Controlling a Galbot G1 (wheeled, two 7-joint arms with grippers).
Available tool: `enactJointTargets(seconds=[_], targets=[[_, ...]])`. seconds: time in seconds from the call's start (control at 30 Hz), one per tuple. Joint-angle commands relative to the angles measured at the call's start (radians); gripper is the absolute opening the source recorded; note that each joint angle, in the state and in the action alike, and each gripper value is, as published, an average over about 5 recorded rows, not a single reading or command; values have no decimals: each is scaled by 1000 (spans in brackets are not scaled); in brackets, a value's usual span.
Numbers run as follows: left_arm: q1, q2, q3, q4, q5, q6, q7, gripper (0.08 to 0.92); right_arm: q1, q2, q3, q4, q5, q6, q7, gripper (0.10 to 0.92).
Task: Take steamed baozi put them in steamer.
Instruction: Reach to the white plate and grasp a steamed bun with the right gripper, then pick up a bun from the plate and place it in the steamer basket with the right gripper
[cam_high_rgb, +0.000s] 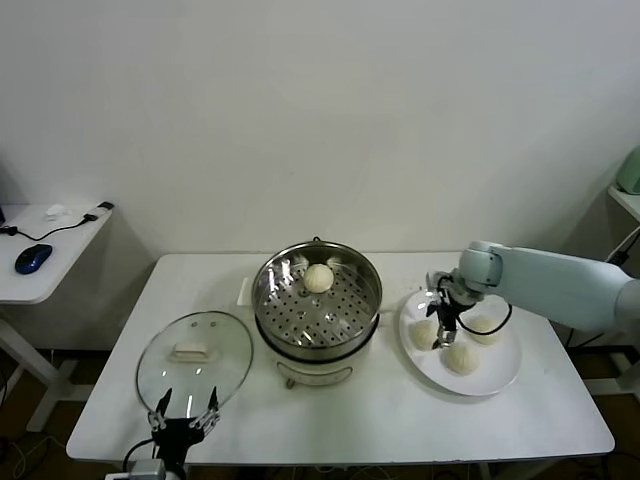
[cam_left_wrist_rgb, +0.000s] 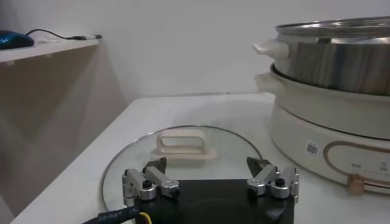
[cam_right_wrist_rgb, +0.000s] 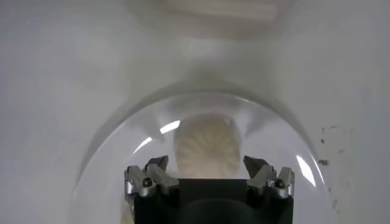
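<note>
The steamer (cam_high_rgb: 272, 302) stands mid-table with one baozi (cam_high_rgb: 318, 278) on its perforated tray. Three more baozi lie on the white plate (cam_high_rgb: 502, 380) to its right: one on the side nearest the steamer (cam_high_rgb: 424, 333), one at the front (cam_high_rgb: 461, 357), one at the back (cam_high_rgb: 486, 327). My right gripper (cam_high_rgb: 441, 336) hangs open just above the baozi nearest the steamer. In the right wrist view that baozi (cam_right_wrist_rgb: 207, 143) lies between the spread fingers (cam_right_wrist_rgb: 157, 169) of the gripper (cam_right_wrist_rgb: 205, 162), apart from them. My left gripper (cam_high_rgb: 185, 413) is parked open and empty at the front left.
A round glass lid (cam_high_rgb: 195, 358) with a white handle lies flat left of the steamer, just beyond my left gripper (cam_left_wrist_rgb: 210, 165); it also shows in the left wrist view (cam_left_wrist_rgb: 181, 146), with the steamer's cream base (cam_left_wrist_rgb: 329, 122) beside it. A side desk with a mouse (cam_high_rgb: 33, 258) stands far left.
</note>
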Motion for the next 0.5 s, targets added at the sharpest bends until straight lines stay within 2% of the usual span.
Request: enactJointTargets(seconds=[0.03,0.2,0.33,0.5], targets=[[0,-1,1,1,0,2,-2,823,-70,27,61,-55,-11,-10,12,740],[5,-1,1,-3,1,0,-4,823,-37,11,64,-22,-11,8,-10,633],[14,-1,4,-13,2,0,-4,823,67,-23,24,34,1,19,-51,615],[19,-3,9,-32,3,3,-4,823,387,-34,-148,98,107,37,-123,604]])
